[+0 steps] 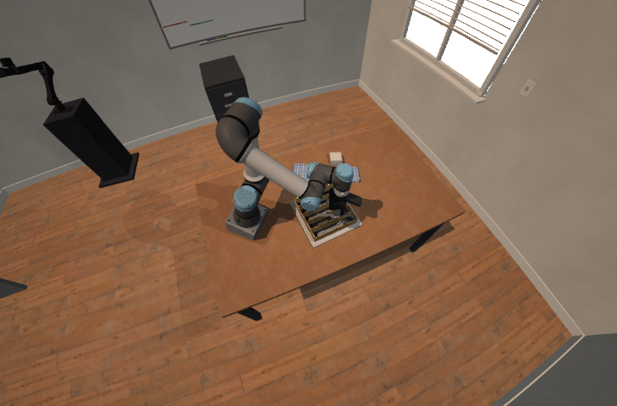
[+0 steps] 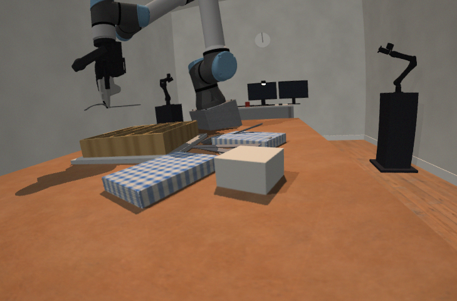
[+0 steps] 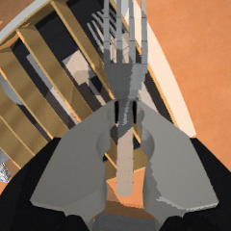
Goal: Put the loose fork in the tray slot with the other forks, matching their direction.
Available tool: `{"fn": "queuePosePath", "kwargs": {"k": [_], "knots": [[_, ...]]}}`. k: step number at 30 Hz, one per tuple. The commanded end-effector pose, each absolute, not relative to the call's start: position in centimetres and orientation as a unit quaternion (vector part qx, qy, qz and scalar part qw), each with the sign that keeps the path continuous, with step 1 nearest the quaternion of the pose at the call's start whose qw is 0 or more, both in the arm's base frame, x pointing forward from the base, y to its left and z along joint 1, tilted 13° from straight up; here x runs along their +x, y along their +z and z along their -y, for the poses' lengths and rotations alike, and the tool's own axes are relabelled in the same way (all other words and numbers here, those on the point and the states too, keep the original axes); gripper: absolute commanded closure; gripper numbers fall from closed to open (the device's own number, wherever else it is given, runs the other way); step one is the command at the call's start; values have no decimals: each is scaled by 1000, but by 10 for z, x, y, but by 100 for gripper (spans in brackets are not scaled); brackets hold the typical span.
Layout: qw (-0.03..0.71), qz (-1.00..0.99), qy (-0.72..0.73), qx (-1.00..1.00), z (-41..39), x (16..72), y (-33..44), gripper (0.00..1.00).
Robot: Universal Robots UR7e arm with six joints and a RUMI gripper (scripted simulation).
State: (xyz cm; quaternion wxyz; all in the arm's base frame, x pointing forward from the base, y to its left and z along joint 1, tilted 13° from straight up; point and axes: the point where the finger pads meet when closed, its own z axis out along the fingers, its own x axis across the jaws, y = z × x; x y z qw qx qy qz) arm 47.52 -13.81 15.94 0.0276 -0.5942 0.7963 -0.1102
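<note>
My gripper (image 2: 106, 103) (image 3: 125, 101) (image 1: 341, 206) is shut on the loose fork (image 2: 124, 105) (image 3: 124, 77) at the neck, just behind the tines. It holds the fork level, high above the wooden tray (image 2: 129, 143) (image 1: 306, 223) (image 3: 74, 35). In the wrist view the tines point away from me, over the tray's outer slot next to the pale board (image 3: 169, 84) (image 2: 104, 160) under the tray. The fork lies at a slant to the dividers. Cutlery lies in the dark slots; I cannot tell which pieces are forks.
Two blue checked cloths (image 2: 157, 177) (image 2: 250, 138) and a white block (image 2: 250, 168) (image 1: 336, 156) lie on the table beside the tray. Loose cutlery (image 2: 207, 147) lies between the cloths. The arm's base (image 2: 216, 118) stands behind the tray.
</note>
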Motion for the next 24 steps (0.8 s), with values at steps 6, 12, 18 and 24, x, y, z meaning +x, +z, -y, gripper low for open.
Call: {"fn": "queuePosePath", "kwargs": {"k": [6,12,18,24], "knots": [[18,-700,-112,-705,136,474,159,99],[12,-659,-112,-744,136,473,159,99],[9,-638,-113,-761,135,472,159,99],[7,-630,-113,-769,135,472,159,99]]}}
